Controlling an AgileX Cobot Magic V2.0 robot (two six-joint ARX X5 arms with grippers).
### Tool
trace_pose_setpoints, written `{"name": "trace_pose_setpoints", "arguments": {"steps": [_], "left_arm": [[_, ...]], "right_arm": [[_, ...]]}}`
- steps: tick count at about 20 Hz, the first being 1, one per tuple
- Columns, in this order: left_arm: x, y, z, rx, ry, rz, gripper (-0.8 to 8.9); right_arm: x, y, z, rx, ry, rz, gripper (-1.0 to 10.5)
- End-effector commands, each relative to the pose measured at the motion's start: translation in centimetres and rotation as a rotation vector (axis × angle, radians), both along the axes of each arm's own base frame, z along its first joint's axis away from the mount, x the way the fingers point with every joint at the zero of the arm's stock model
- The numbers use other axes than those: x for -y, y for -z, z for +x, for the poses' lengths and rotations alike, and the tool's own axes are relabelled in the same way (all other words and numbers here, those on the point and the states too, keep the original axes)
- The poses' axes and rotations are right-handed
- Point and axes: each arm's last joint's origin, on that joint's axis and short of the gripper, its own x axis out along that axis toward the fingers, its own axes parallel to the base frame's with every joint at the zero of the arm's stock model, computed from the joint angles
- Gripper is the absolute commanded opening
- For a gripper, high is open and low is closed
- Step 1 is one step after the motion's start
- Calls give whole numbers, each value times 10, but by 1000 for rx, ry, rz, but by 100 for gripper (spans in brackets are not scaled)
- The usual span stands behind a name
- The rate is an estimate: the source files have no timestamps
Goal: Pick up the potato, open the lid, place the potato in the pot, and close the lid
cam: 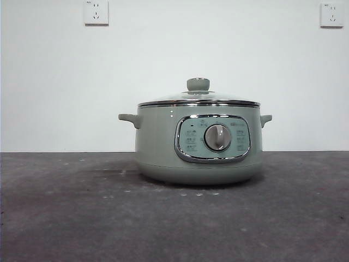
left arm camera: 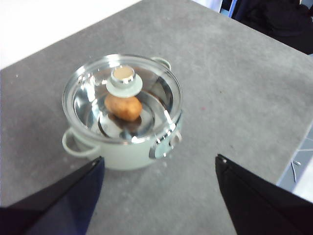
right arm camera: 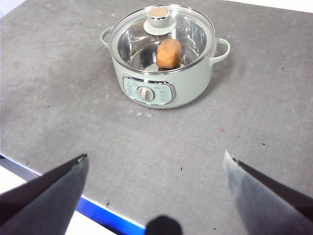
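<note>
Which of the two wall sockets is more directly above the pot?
Neither is directly above; the left socket is nearer over the pot, while the right socket sits far out by the picture's edge.

Potato (left arm camera: 123,108) inside pot (left arm camera: 128,152), lid (left arm camera: 122,88) on; left tool (left arm camera: 159,169) open, apart.

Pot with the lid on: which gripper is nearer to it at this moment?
Left, though only by a little, judging by the wrist views. The left gripper hangs open above and back from the pot. The right gripper, also open, sits farther off, facing its dial.
</note>
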Motion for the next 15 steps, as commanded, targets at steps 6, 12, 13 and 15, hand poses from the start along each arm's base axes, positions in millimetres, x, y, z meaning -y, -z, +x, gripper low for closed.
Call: {"name": "trace_pose_setpoints", "arguments": {"steps": [6,12,13,15], "left_arm": [[-5,2,-8,-46,-4,13,362],[-4,2,-9,-60,38,-10,-5],[-3,2,-9,-59,38,-10,-5],[-3,1,-8,-54,38,-13,-4]], "right_arm": [[0,3,0,-24,2,-16,287],[0,3,0,-23,1,-19,-11],[0,3,0,-24,8,-17,-11],[0,3,0,-31,19,-4,2]]}}
